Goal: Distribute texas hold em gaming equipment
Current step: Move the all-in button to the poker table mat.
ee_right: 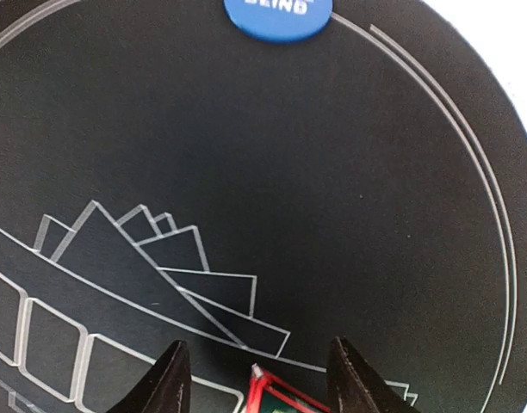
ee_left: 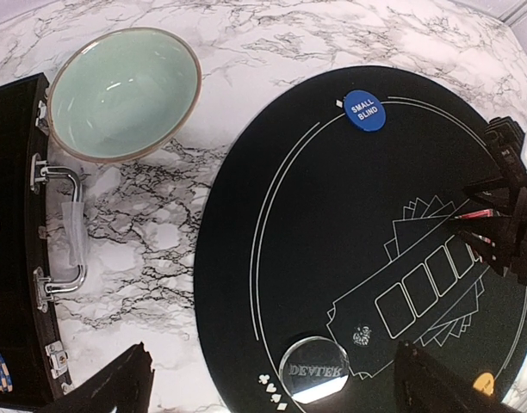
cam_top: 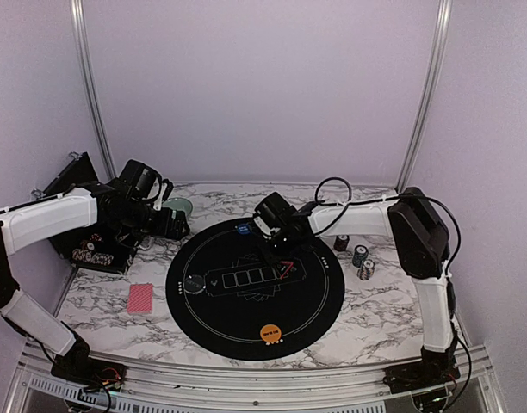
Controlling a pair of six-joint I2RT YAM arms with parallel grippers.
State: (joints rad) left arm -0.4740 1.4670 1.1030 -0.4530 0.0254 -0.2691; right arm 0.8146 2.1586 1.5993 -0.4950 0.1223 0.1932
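Top cam is showing the whole spread: black mat (cam_top: 207,323) mid-table, left gripper (cam_top: 171,225) hovering off its far-left edge by the teal bowl (cam_top: 179,206), right gripper (cam_top: 276,254) hanging over the mat's printed card slots. Only this view is catching the red-backed card (cam_top: 140,298) lying alone on the marble near-left of the mat, the three chip stacks (cam_top: 360,255) standing on the marble right of the mat, and the whole orange disc (cam_top: 270,331) sitting at the mat's near edge.

Left wrist cam is adding lettering: blue SMALL BLIND disc (ee_left: 364,110) at the far rim, clear DEALER disc (ee_left: 313,372) on the left side, plus a black case (ee_left: 14,258) w/ metal handle lying beside the bowl. Its own fingers (ee_left: 108,391) are standing wide apart, nothing btwn them.

Right wrist cam is looking straight down: jaws parted, straddling the red triangle marker (ee_right: 276,397) on the mat, left finger clear of it.

Marble is lying bare btwn bowl and mat; far strip behind the mat also open
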